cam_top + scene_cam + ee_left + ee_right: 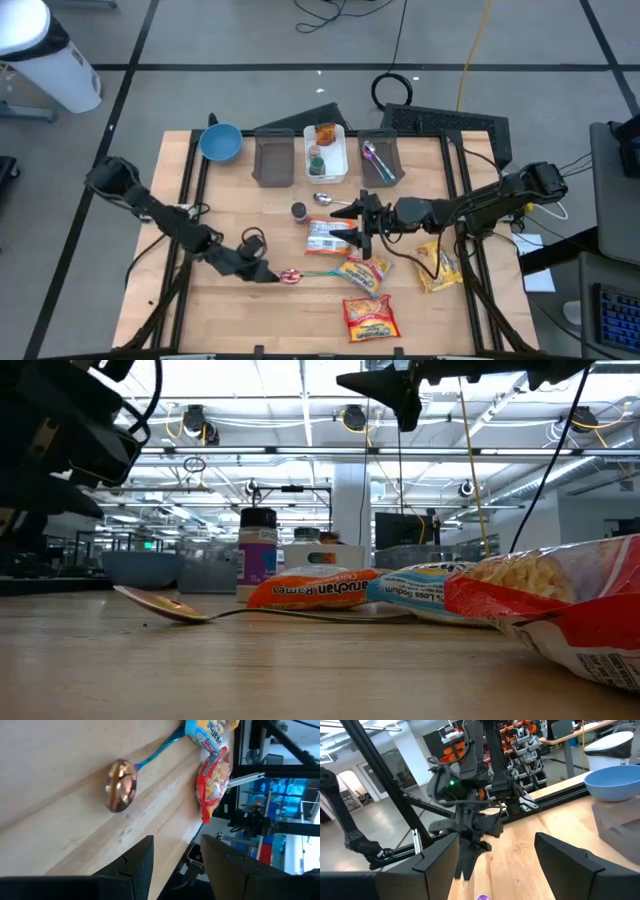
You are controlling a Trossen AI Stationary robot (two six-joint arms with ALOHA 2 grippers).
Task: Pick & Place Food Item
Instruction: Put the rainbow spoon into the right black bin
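Note:
Several food packets lie flat on the wooden table (pixel 230 310): an orange-and-white ramen packet (pixel 325 237), a blue-and-yellow packet (pixel 362 272), a red packet (pixel 370 317) and a yellow one (pixel 438 265). A spoon with a teal handle (pixel 305 275) lies just left of the blue-and-yellow packet, its bowl (pixel 121 785) toward the left. My left gripper (pixel 268 272) hovers low just left of that spoon bowl, open (pixel 177 865), with nothing between its fingers. My right gripper (pixel 355 222) hangs open (pixel 495 865) high above the ramen packet's right end, pointing level toward the table's left.
At the far edge stand a blue bowl (pixel 220 142), two grey bins (pixel 272 160) (pixel 385 150), one holding spoons, and a white bin (pixel 335 165) with food items. A spice jar (pixel 299 212) and a second spoon (pixel 325 198) lie mid-table. Bare wood shows at the near left.

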